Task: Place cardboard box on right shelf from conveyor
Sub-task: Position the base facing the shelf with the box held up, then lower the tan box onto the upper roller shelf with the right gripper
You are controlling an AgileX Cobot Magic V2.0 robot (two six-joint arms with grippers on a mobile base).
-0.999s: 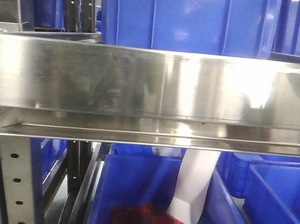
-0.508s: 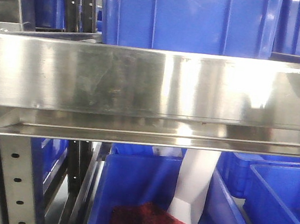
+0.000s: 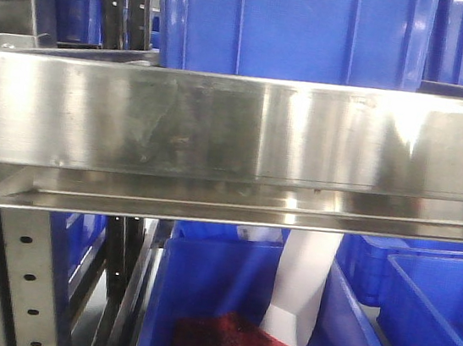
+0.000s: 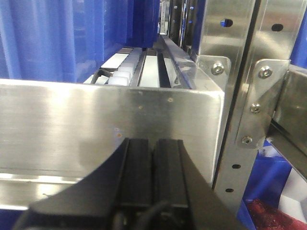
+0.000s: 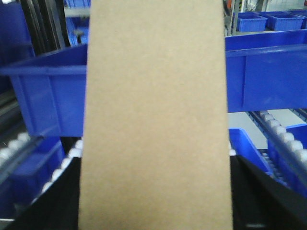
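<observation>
A plain tan cardboard box (image 5: 154, 110), narrow, smooth and unmarked, sits clamped in the right gripper (image 5: 156, 196), while the left gripper (image 4: 153, 160), jaws pressed together, faces the steel shelf (image 4: 96, 120).

We look along the black left gripper (image 4: 153, 146), its two flat fingers pressed together with nothing between them, pointing at the broad brushed front lip of the shiny stainless steel shelf (image 4: 96, 124) close ahead. Behind the lip, a row of small white plastic rollers (image 4: 125, 72) runs back beside a tall blue plastic bin (image 4: 48, 38). At right stand perforated steel uprights (image 4: 240, 96), bolted through a bracket. Low in the right corner we make out a second blue plastic bin (image 4: 259, 177) holding something red, too blurred to name.
</observation>
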